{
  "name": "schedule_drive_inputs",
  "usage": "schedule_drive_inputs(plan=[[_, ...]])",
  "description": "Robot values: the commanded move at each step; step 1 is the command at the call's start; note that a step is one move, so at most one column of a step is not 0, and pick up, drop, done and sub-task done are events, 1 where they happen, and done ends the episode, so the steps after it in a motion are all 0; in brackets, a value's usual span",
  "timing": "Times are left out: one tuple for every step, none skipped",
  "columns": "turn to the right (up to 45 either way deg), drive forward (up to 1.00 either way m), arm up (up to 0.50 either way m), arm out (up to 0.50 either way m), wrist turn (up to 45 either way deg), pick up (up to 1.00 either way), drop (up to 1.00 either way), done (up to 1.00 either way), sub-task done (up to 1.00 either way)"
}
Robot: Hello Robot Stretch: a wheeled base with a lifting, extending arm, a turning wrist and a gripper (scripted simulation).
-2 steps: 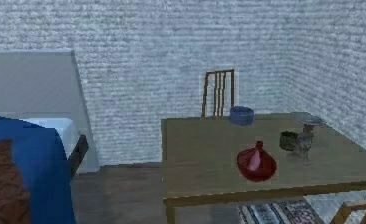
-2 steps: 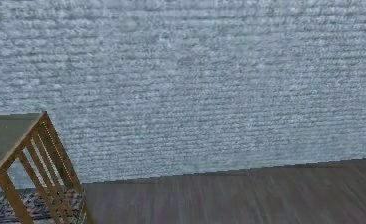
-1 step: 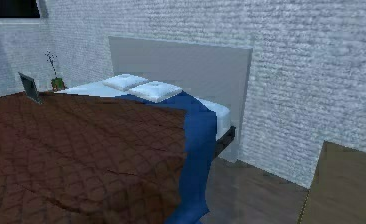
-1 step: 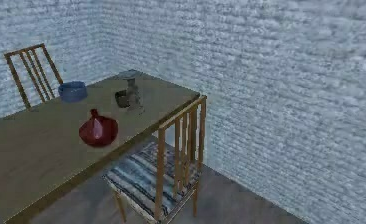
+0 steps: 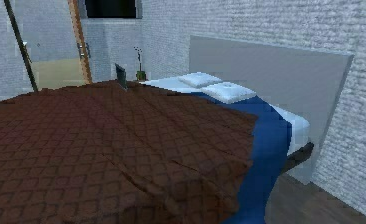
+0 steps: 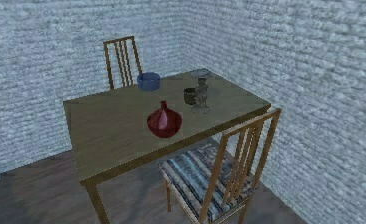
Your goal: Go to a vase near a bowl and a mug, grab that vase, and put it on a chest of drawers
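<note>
Of the gripper I cannot tell the state from my two feeds. On the arm side view I have the vase point(image 6: 163, 120), dark red with a round belly and a narrow neck. It stands upright near the middle of a wooden table point(image 6: 106, 130), clear of the other pieces. Farther out and to the view's right of it sits a dark mug point(image 6: 190, 97). A pale glassy thing point(image 6: 202, 91) stands just beside the mug, too small for me to name. A blue bowl point(image 6: 148, 81) rests by the table's far edge, in front of a wooden chair point(image 6: 122, 58) against the whitewashed brick wall point(image 6: 41, 50). A second chair point(image 6: 247, 140) with a striped cushion point(image 6: 196, 170) is drawn up at the near corner. On the forward view I see a bed under a brown quilted cover point(image 5: 101, 150), with a blue sheet point(image 5: 261, 150) showing along its right side. Two white pillows point(image 5: 229, 91) lie against a grey headboard point(image 5: 281, 70). Past the bed's far corner I see a small plant point(image 5: 140, 66), and on the bed near its far edge a dark flat thing point(image 5: 121, 73), with a dark screen point(image 5: 111, 8) on the wall above them.
</note>
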Motion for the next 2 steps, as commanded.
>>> schedule_drive_inputs(plan=[[0.0, 0.00, 0.50, 0.00, 0.0, 0.00, 0.00, 0.00, 0.00], [0.0, 0.00, 0.38, 0.00, 0.0, 0.00, 0.00, 0.00, 0.00]])
